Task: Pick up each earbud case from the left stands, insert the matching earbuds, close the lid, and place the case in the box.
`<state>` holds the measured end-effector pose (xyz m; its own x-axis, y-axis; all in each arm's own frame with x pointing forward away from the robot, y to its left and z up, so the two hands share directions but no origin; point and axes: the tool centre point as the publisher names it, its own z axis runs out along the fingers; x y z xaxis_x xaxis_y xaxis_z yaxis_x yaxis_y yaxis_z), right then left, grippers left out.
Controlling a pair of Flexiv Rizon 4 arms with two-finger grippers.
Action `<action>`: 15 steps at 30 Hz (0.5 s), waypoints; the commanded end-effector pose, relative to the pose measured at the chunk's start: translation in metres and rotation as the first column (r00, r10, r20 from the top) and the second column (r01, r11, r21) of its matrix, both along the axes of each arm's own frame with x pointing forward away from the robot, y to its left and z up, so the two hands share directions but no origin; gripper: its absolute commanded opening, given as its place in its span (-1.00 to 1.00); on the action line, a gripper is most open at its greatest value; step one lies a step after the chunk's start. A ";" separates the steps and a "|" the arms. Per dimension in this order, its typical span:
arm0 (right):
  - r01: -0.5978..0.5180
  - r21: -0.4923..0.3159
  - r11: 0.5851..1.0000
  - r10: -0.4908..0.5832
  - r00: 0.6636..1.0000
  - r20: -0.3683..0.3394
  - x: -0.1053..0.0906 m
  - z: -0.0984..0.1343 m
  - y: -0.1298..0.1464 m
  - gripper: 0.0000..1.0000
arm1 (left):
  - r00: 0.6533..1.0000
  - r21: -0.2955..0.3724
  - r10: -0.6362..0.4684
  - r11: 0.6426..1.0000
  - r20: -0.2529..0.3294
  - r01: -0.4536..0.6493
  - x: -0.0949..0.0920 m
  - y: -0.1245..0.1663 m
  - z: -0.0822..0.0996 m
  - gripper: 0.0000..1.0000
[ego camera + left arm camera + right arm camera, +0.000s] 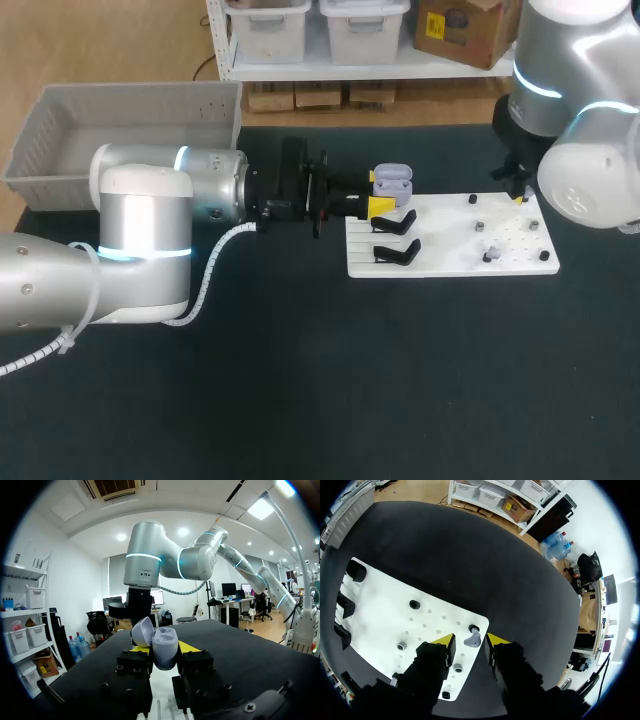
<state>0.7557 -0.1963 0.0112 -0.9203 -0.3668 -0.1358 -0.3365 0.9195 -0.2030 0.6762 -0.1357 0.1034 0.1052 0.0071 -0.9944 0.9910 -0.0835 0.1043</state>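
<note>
One open earbud case (164, 653) upright in left gripper (166, 648), mouth upward.

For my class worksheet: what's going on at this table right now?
The left gripper is shut on a lavender plastic earbud case, lid open, by the black stands on the flat white board. The right gripper, open, hangs over a small lavender earbud on that board.

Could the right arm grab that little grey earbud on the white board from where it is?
Probably yes. The right gripper hangs open right over the earbud, a finger on either side, and nothing on the white board stands between them.
</note>
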 end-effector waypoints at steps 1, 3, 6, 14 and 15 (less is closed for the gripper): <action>0.004 -0.001 1.000 -0.004 1.000 0.006 0.000 -0.001 -0.001 -0.29 | 1.000 -0.002 0.002 1.000 0.002 -0.002 0.000 0.000 -0.001 -1.00; 0.006 -0.001 1.000 -0.006 1.000 0.005 0.000 -0.001 -0.001 -0.33 | 1.000 -0.002 0.002 1.000 0.002 -0.002 0.000 0.000 -0.001 -1.00; 0.008 -0.001 1.000 -0.008 1.000 0.005 0.000 -0.002 -0.002 -0.36 | 1.000 -0.002 0.002 1.000 0.002 -0.002 0.000 0.000 -0.001 -1.00; 0.009 -0.003 1.000 -0.009 1.000 0.002 0.000 -0.003 -0.002 -0.38 | 1.000 -0.002 0.002 1.000 0.002 -0.002 0.000 0.000 -0.001 -1.00; 0.009 -0.003 1.000 -0.009 1.000 0.002 0.000 -0.003 -0.002 -0.39 | 1.000 -0.002 0.002 1.000 0.002 -0.002 0.000 0.000 -0.001 -1.00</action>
